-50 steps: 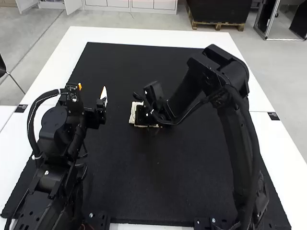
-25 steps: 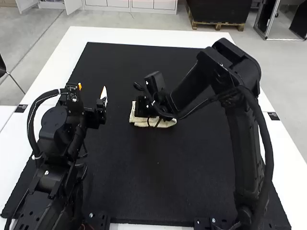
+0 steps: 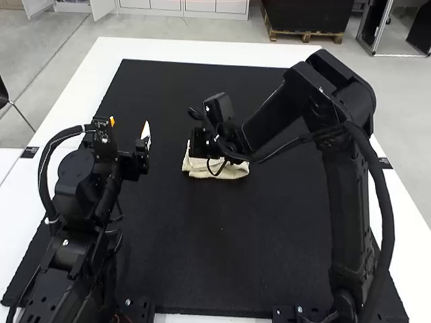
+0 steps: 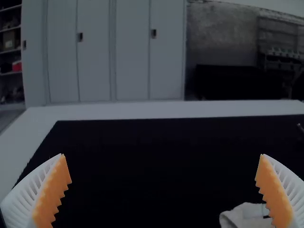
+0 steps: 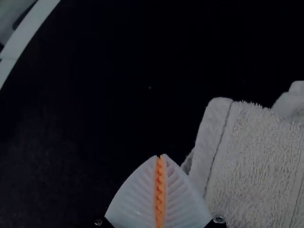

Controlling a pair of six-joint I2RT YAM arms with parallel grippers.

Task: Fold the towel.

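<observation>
Right claw (image 3: 201, 142) off its earlier spot, more towel (image 3: 233, 171) in sight.

The counter (image 3: 202, 52) is white, with a black mat (image 3: 236, 249) inside its far edge. In the left wrist view, tall pale cabinets (image 4: 95, 57) with small dark handles (image 4: 153, 33) stand beyond that edge. Open shelves (image 4: 10, 49), one with a red item (image 4: 17, 66), lie past the far left corner, above grey floor (image 4: 9, 118). Beside the cabinets, a blotchy wall (image 4: 221, 42) rises behind a low dark block (image 4: 237, 83); the light there is dim
</observation>
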